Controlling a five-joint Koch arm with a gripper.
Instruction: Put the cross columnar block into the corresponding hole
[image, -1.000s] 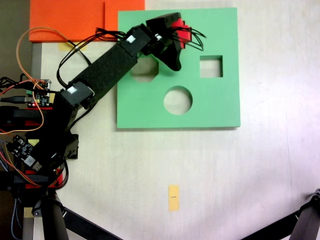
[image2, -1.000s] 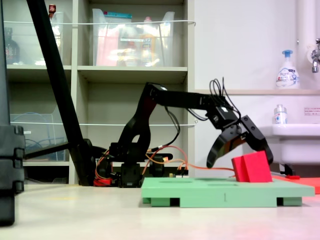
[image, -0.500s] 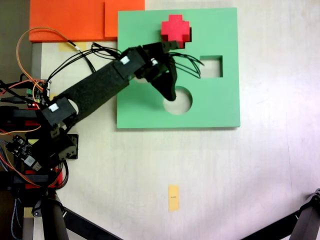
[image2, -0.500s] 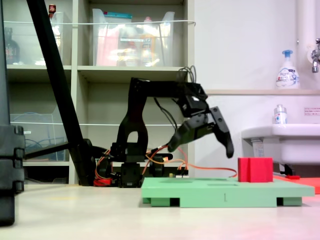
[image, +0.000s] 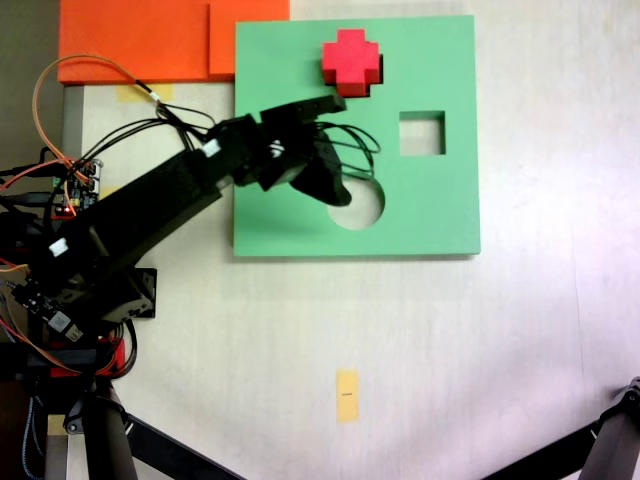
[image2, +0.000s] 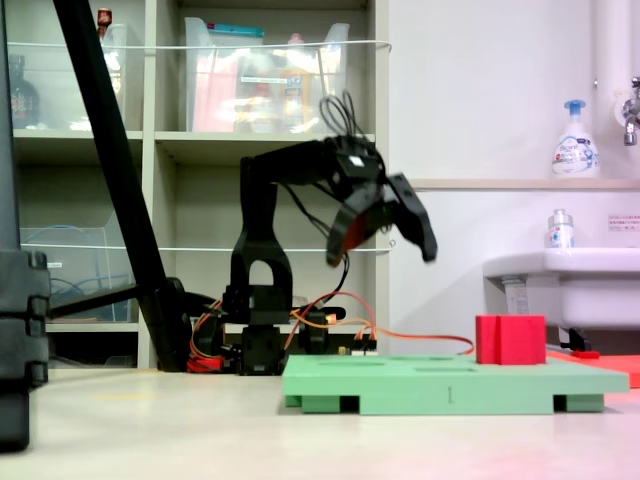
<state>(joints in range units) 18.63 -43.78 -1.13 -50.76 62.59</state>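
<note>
The red cross columnar block (image: 352, 60) stands upright at the far middle of the green foam board (image: 430, 215). From the side it rises above the right end of the board (image2: 400, 385) as a red block (image2: 510, 340). The corresponding hole is hidden; I cannot tell whether the block sits in it. My gripper (image: 342, 148) is open and empty, hovering over the board's middle beside the round cutout (image: 368, 208). In a fixed view the gripper (image2: 381, 250) hangs high above the board, well left of the block.
A square cutout (image: 421, 133) lies right of the gripper. Orange foam sheets (image: 150, 40) sit behind the board's left corner. A yellow tag (image: 347, 395) lies on the near table. Circuit boards and wires (image: 70, 190) crowd the arm's base. Tripod legs (image: 120, 435) cross the near corners.
The gripper let go of the tilted block, which now stands straight. The arm has pulled back towards its base and risen, with the jaws still open.
</note>
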